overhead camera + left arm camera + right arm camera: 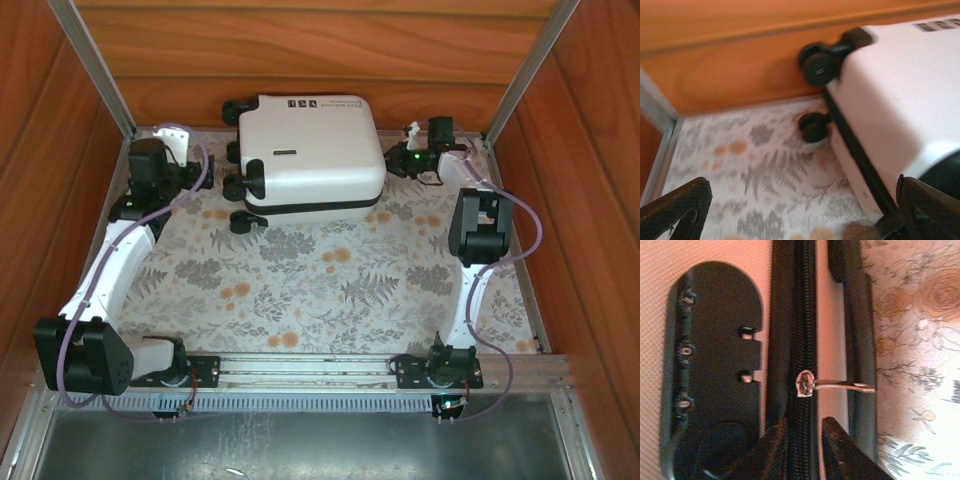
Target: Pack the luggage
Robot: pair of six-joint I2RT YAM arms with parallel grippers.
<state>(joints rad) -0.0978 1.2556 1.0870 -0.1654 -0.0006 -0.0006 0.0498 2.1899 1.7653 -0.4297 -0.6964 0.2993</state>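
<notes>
The closed white suitcase (pixel 310 150) lies flat at the table's (pixel 330 290) far side, the left fingers (pixel 675 210) spread wide and empty beside its wheels (pixel 817 67), the right fingers (pixel 840 445) narrowly parted astride the zipper track near the zipper pull (pixel 840 385), holding nothing, seemingly lining up on it.

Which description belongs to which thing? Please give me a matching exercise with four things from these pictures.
Things:
1. luggage
2. zipper pull
3. combination lock
4. left gripper

Descriptions:
A. open wide
B. silver, sticking out sideways
C. white shell, lying flat
D. black, with three dials

Pairs: 1-C, 2-B, 3-D, 4-A.
</notes>
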